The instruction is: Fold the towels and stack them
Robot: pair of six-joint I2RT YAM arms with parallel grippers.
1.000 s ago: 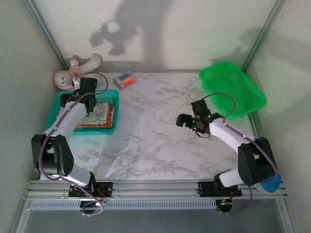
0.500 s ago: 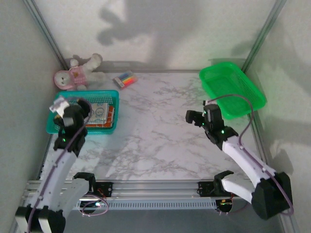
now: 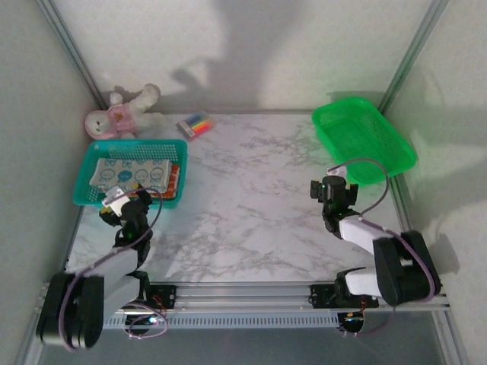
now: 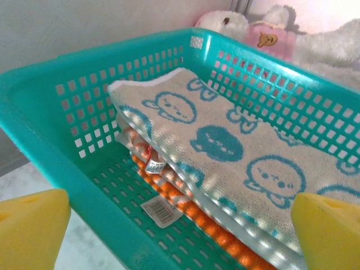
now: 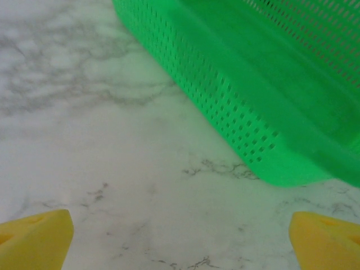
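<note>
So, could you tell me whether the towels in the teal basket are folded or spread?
Folded: the white towel shows layered edges, stacked on the orange towel in the teal basket.

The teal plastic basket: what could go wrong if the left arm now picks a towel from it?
The white towel with blue prints lies on the orange towel, so the open left jaws might pinch both together. The near wall of the teal plastic basket stands between jaws and stack; a low approach may push it.

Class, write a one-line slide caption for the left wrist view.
Open left gripper faces a teal basket holding a blue-printed white towel atop an orange towel, plush toy behind.
</note>
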